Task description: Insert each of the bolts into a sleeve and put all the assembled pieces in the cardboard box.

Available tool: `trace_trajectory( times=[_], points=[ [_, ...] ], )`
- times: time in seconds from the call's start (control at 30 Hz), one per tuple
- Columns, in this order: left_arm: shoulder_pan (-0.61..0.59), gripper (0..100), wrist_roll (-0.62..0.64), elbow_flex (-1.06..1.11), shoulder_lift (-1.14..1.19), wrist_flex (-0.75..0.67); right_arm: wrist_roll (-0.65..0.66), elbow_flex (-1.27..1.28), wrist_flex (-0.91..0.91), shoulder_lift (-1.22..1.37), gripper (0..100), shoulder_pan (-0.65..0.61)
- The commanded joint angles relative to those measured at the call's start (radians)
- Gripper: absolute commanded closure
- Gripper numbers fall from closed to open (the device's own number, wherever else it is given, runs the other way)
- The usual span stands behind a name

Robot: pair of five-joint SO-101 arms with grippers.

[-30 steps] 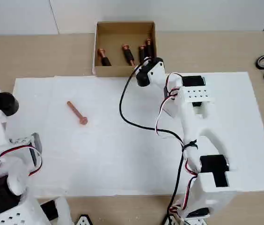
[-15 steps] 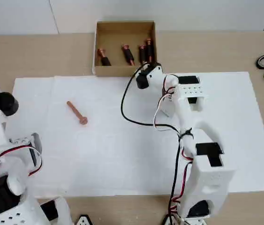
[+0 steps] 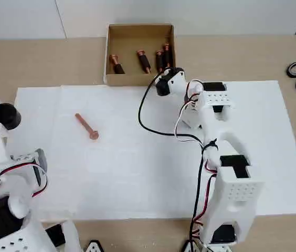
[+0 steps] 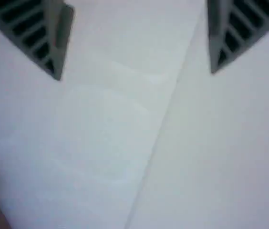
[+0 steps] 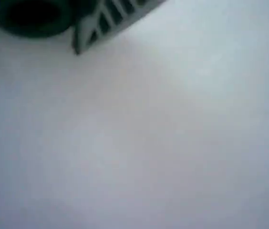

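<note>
A tan wooden worktop (image 3: 43, 58) carried a matt white sheet (image 3: 137, 173) and a square cardboard box (image 3: 107, 52) holding 4 sleeved pieces (image 3: 144, 61). The right end effector (image 3: 165, 83) hung just beside the box's near wall; I could not tell its state. The left end effector (image 4: 134, 38) stood open over the sheet. 1 copper bolt (image 3: 86, 126) lay loose on the sheet. It was probably light, rigid, smooth and prone to roll, so best pinched mid-shank.
</note>
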Motion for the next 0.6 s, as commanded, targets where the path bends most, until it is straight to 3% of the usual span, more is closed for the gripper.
trace_trajectory(
  times=[0.0, 0.23, 0.57],
  points=[
    [-0.008, 81, 0.008, -0.039, 0.002, 0.000, -0.006, -0.071, 0.042, 0.001, 94.5, 0.036],
    [-0.008, 81, 0.008, -0.041, 0.002, 0.000, -0.166, -0.331, 0.257, 0.001, 94.3, 0.035],
    [-0.008, 81, 0.006, -0.041, 0.002, 0.000, -0.551, -0.477, 0.450, 0.027, 94.1, -0.039]
  ],
)
